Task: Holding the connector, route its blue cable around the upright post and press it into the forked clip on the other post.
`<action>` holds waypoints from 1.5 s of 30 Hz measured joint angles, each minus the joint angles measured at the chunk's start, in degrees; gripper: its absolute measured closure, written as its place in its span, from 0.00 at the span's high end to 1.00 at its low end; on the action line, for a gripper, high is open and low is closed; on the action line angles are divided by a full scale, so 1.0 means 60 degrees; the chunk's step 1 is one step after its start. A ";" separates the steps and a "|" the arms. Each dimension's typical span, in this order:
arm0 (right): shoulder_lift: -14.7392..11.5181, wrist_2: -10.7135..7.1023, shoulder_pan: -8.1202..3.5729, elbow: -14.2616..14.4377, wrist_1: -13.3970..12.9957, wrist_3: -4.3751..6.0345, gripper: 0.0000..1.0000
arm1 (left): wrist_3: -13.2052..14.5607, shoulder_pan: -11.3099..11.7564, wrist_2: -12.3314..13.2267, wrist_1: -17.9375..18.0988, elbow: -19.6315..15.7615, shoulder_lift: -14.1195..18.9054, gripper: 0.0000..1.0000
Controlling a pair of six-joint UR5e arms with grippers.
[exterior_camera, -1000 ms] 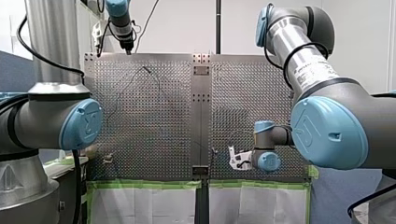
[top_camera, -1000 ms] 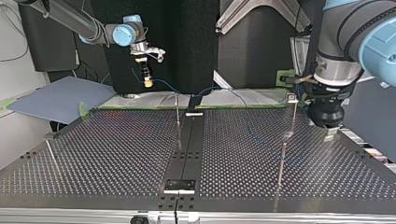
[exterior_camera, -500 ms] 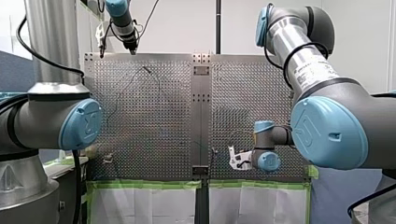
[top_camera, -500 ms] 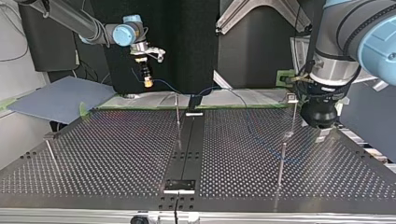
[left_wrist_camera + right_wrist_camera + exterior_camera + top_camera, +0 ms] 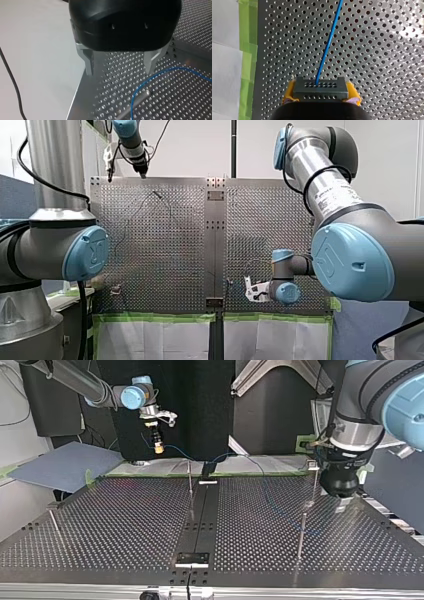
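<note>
Connector (image 5: 320,89), a dark block dotted with small holes, sits between the yellow pads (image 5: 288,93) of my right jaws, which are closed narrow on its two ends. Blue cable (image 5: 328,41) leaves its forward face and runs straight ahead over the perforated bench (image 5: 387,50), beside a strip of green tape (image 5: 247,37). In the top view these jaws hang raised near the bench's far edge at the left.

My left jaws stand wide and hold nothing. Their metal fingers (image 5: 89,63) hover over the bench's edge, touching neither the cable nor anything else. Just ahead of them a loop of the cable bends close against a metal post (image 5: 136,101). Whether it wraps the post I cannot tell.
</note>
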 joint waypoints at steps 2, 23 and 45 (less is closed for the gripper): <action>-0.0002 0.0000 0.0000 0.0001 0.0000 0.0000 0.44 | 0.0013 -0.0018 0.0121 0.0117 0.0000 0.0010 1.00; -0.0010 0.0000 0.0029 0.0003 -0.0009 0.0014 0.44 | -0.0045 -0.0180 0.1582 0.1799 -0.1227 0.0006 1.00; -0.0009 -0.0135 0.0146 0.0003 -0.0043 0.0064 0.44 | 0.1559 -0.0792 0.1377 0.3553 -0.2285 -0.0462 1.00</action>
